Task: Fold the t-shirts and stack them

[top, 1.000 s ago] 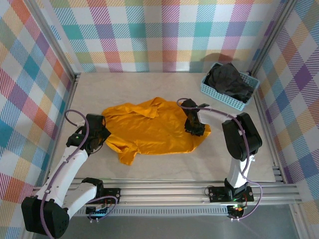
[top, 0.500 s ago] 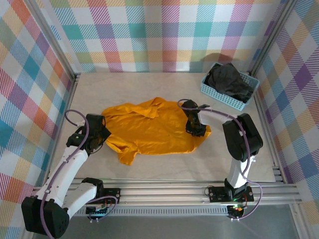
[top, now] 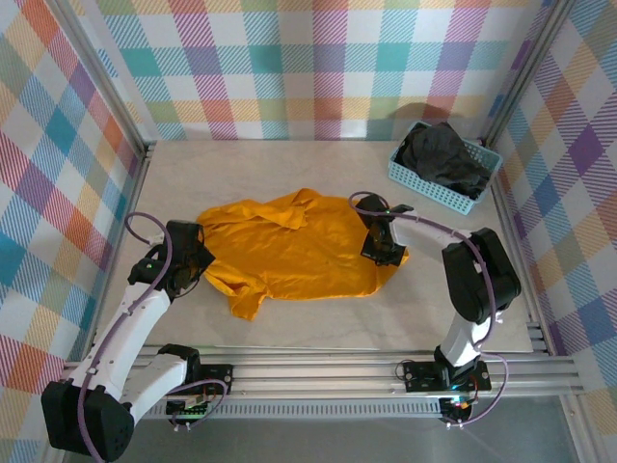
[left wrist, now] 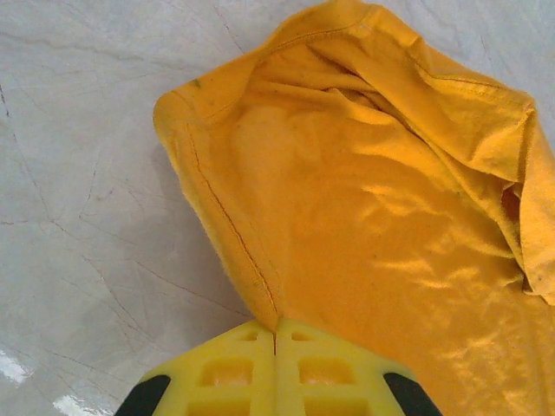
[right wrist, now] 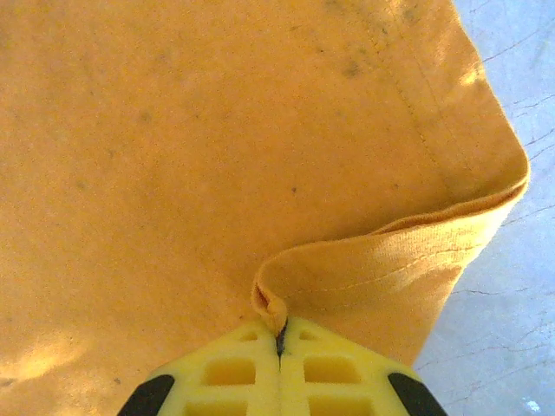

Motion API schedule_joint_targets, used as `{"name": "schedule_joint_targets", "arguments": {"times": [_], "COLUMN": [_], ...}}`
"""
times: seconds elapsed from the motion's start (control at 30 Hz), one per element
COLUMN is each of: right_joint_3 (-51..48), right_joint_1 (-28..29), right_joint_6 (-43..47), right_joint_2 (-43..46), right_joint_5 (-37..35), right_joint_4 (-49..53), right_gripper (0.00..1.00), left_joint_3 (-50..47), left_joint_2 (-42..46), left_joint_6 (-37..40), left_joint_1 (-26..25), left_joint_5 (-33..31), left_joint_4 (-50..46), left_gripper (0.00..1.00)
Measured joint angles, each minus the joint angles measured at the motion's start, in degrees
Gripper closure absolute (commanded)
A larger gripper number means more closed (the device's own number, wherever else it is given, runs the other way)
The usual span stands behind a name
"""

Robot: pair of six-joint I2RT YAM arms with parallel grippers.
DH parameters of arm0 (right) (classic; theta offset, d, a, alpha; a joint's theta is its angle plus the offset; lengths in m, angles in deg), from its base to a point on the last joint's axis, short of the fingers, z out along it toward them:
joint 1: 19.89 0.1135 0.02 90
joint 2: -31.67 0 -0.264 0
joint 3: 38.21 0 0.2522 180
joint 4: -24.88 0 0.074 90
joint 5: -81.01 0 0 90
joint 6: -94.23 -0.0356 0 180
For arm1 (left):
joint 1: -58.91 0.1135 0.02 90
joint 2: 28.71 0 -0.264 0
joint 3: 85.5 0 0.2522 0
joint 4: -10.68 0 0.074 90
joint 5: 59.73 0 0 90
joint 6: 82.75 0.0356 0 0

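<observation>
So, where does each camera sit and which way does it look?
Top external: above, behind the arms, looking down on table, orange shirt, basket holding black shirt; both arms show.
Left wrist: on left arm, facing along left claw, shut on the shirt's hem.
Right wrist: on right arm, facing along right claw, shut on a folded edge.
All three share the orange shirt.

1. Orange-yellow t-shirt [top: 294, 246]: plain, short-sleeved, spread mostly flat at centre of worktop [top: 289, 169]. Wrinkled, w/ far edge bunched into a fold. One sleeve pokes out near-left. Right hem corner curled over itself.
2. Charcoal-black t-shirt [top: 439, 154]: crumpled heap, unfolded, inside light blue basket [top: 429, 190] at far-right corner, well apart from no. 1.
</observation>
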Motion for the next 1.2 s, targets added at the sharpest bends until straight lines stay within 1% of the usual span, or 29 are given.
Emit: {"name": "schedule_joint_targets", "arguments": {"times": [0.1, 0.23, 0.3, 0.5, 0.63, 0.77, 0.9, 1.0, 1.1, 1.2], "right_joint_3": [-0.7, -0.2, 1.6, 13.2, 19.7, 24.4, 29.9, 34.6, 39.1, 42.5], "right_joint_1": [0.0, -0.7, -1.6, -5.9, -8.0, -8.7, -9.0, -9.4, -10.1, -11.7], "right_joint_6": [0.3, 2.1, 3.6, 8.8, 11.8, 14.1, 15.4, 15.6, 15.6, 15.3], "right_joint_2": [2.3, 9.4, 13.2, 24.6, 32.0, 36.8, 37.6, 35.2, 30.3, 23.6], "right_joint_5": [0.0, 0.5, 1.0, 3.4, 5.8, 8.4, 11.2, 13.6, 16.7, 20.8], "right_joint_4": [-0.2, -0.3, 0.0, 0.0, -0.1, 0.0, -0.1, -0.3, -1.5, -3.7], "right_gripper": [1.0, 1.0, 1.0, 1.0, 1.0, 1.0, 1.0, 1.0, 1.0, 1.0], "left_joint_3": [0.3, 4.4, 8.7, 27.1, 38.2, 47.8, 58.4, 65.1, 69.9, 72.3], "left_joint_2": [-0.2, -0.9, -1.2, -1.5, -1.0, -0.5, -1.9, -4.0, -8.2, -14.7], "left_joint_6": [0.0, 0.0, 0.0, -0.7, -1.6, -1.7, -1.2, -0.2, 0.5, 0.9], "left_joint_1": [0.0, 1.0, 2.0, 4.1, 4.2, 4.3, 4.4, 4.4, 4.5, 6.4], "left_joint_5": [1.0, 3.9, 5.2, 7.1, 6.4, 4.6, 3.3, 2.6, 2.1, 3.2], "left_joint_4": [-0.1, -0.8, -1.8, -3.4, -4.4, -5.8, -6.6, -7.2, -7.5, -7.4], "left_gripper": [1.0, 1.0, 1.0, 1.0, 1.0, 1.0, 1.0, 1.0, 1.0, 1.0]}}
